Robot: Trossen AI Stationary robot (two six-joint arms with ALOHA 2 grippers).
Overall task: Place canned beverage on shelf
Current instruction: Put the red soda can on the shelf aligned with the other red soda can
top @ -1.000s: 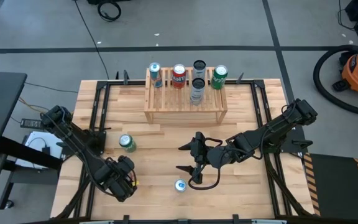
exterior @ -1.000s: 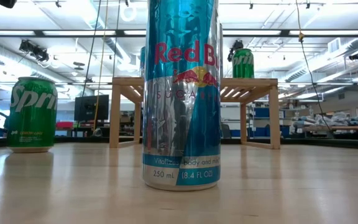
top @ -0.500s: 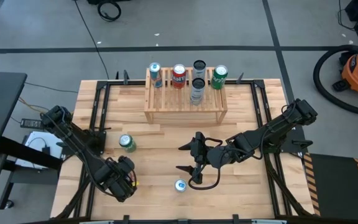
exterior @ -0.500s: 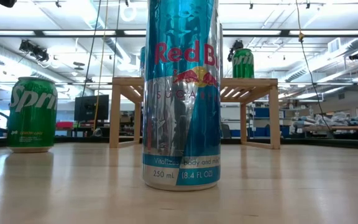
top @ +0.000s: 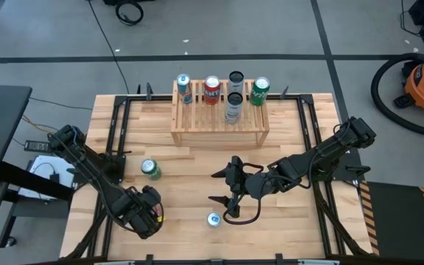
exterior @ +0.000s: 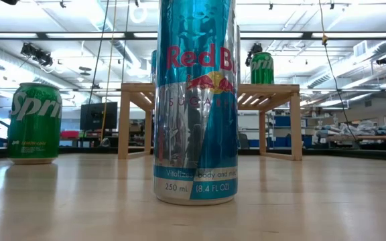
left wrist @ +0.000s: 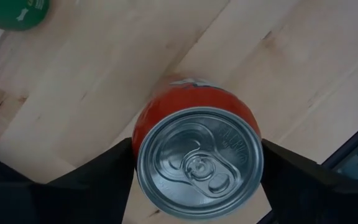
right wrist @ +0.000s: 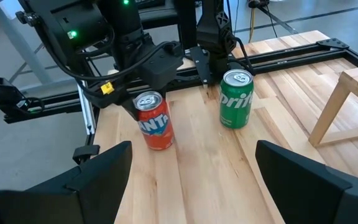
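Left gripper (left wrist: 197,186), lower left of the high view: fingers (left wrist: 98,177) flank an upright orange can (left wrist: 197,155) on the tabletop (top: 190,169), whether pressing cannot be told; only the wrist views show this can clearly. Green can (top: 149,169), left of centre; slim blue-silver can (top: 213,218), lower centre, fills the low view. Right gripper (top: 223,188), centre: fingers spread, empty; light slatted shelf (top: 219,121), upper centre, carries five cans.

Bright, even overhead light; sharp.
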